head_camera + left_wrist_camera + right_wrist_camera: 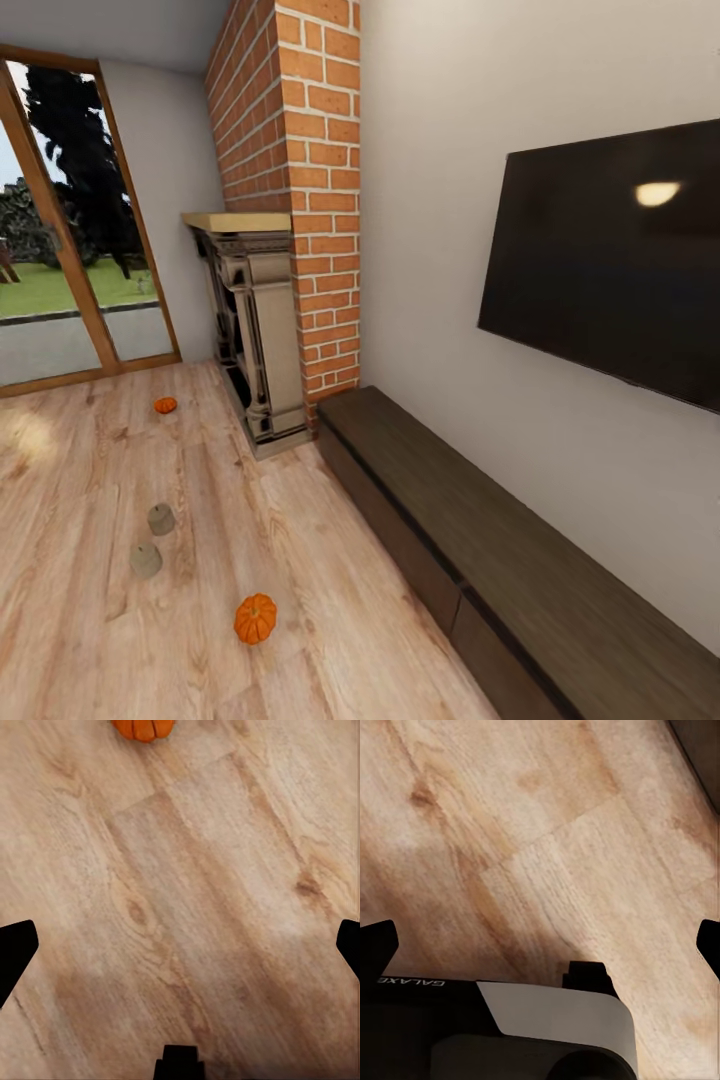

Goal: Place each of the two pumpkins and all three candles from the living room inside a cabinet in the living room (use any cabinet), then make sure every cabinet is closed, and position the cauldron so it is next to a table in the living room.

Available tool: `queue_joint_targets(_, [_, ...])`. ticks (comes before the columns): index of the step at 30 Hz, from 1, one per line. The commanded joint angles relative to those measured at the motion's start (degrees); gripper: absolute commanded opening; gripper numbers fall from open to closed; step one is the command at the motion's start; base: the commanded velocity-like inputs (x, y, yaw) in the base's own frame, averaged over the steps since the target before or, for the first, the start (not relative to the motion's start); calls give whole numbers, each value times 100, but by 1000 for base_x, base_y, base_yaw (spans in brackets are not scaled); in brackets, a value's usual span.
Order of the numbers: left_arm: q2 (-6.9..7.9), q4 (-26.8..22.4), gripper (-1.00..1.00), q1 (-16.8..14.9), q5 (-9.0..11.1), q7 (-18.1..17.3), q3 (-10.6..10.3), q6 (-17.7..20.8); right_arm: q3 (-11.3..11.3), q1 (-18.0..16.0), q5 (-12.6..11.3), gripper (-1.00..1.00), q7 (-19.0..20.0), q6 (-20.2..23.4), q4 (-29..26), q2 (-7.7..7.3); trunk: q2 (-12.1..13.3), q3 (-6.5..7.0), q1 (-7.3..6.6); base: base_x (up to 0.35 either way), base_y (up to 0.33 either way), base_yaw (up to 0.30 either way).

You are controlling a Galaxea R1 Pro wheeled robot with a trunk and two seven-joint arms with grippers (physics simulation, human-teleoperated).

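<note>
A: What does the head view take in?

B: A long low dark-brown cabinet (520,570) runs along the white wall, its drawer fronts flush and shut. A black television (610,260) hangs on the wall above it. Past the cabinet's far end stands a brick chimney (300,190) with a fireplace (255,330) at its foot, and a glass door (70,240) closes off the back of the room.

A: And the things to be put away?

B: Out on the wooden floor (90,620). The near pumpkin (255,618) lies a little way out from the cabinet front. Two grey-green candles (146,560) (161,519) stand beyond it, close to each other. The far pumpkin (165,405) sits near the fireplace, well apart from the rest.

A: The left wrist view?

B: The left gripper (180,945) hangs over bare floor (195,907). Its dark fingertips (15,949) stand at opposite edges of the picture, spread wide, with nothing between them. A pumpkin (142,727) lies well beyond the tips, cut by the picture's edge.

A: And the right wrist view?

B: The right gripper (540,945) is spread just as wide, fingertips (376,945) far apart and holding nothing. Only floorboards (547,847) lie between them. A sliver of the dark cabinet (701,742) shows beyond one fingertip.
</note>
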Motion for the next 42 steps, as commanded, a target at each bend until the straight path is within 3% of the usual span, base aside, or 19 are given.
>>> queue_joint_targets(1, [-4,6,100,-3,19,5,3,-19,15,-1,-44,100,-2,28,-9,-3,-3,-6,0,1,-200,0])
queue_joint_targets(10, [-9,10,100,-3,16,5,3,-30,17,-1,-44,100,-2,28,-9,5,-3,-6,0,0,-117,10])
queue_joint_targets(14, [-9,10,100,-3,16,5,3,-30,189,-1,-44,100,-8,28,-5,6,-3,-6,0,0,-5,139])
queue_joint_targets(19, [-9,10,100,-3,16,5,3,-30,282,-1,-51,100,-10,28,-1,6,-3,-6,0,0,-1,245])
queue_joint_targets(42, [-9,10,100,-3,16,7,3,-30,296,-1,-44,100,-11,28,-1,6,-3,-6,0,0,0,288])
